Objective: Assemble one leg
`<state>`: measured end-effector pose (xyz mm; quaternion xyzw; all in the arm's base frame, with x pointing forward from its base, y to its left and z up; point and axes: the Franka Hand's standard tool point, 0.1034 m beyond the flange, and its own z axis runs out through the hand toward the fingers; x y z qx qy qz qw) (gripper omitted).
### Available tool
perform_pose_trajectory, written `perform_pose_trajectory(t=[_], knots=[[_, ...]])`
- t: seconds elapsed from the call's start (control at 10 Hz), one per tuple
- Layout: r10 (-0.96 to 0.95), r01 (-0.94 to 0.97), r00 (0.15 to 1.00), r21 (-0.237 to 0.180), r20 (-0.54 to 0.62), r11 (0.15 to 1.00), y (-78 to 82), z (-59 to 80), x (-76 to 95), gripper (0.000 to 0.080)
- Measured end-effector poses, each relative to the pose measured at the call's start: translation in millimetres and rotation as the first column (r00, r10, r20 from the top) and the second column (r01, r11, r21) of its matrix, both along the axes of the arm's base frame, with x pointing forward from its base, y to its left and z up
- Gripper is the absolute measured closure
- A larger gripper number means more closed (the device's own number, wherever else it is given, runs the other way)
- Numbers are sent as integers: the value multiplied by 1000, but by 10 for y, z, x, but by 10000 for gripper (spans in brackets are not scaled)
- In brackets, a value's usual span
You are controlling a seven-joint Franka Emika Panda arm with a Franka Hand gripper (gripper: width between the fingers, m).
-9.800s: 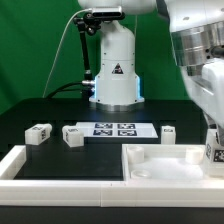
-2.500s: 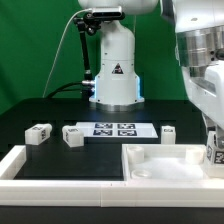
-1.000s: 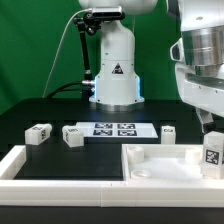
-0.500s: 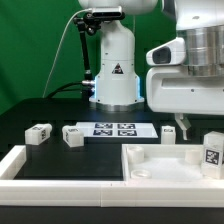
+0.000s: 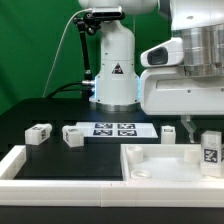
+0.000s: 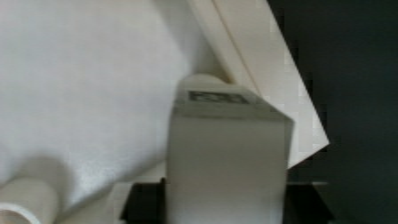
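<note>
Here the leg [image 5: 210, 151] stands upright at the panel's [image 5: 160, 163] corner on the exterior view's right, and the fingers' [image 5: 187, 128] state I cannot tell, so I judge realigning squarely over it before regripping wisest.

- A white leg [image 6: 231, 150] fills the middle of the wrist view, seen end-on and close, with a strip of black-and-white tag marking across its near face.
- Behind it lies a large white panel [image 6: 89, 90], its raised rim running diagonally.
- Dark desk [image 6: 347, 60] shows beyond that rim.
- A rounded white shape [image 6: 27, 198] sits at one corner, too blurred to identify.
</note>
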<state>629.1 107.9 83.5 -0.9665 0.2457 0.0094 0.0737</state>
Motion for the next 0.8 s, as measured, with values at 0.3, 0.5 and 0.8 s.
perform_pose_trajectory(t=[0.3,0.5,0.8], knots=[[-39,39,999,2,-4,999,-2,-1,1,512],[-237,237,972,13,-14,972,-23,-6,11,512],[-517,519,853,9,-65,855,-40,-18,1,512]])
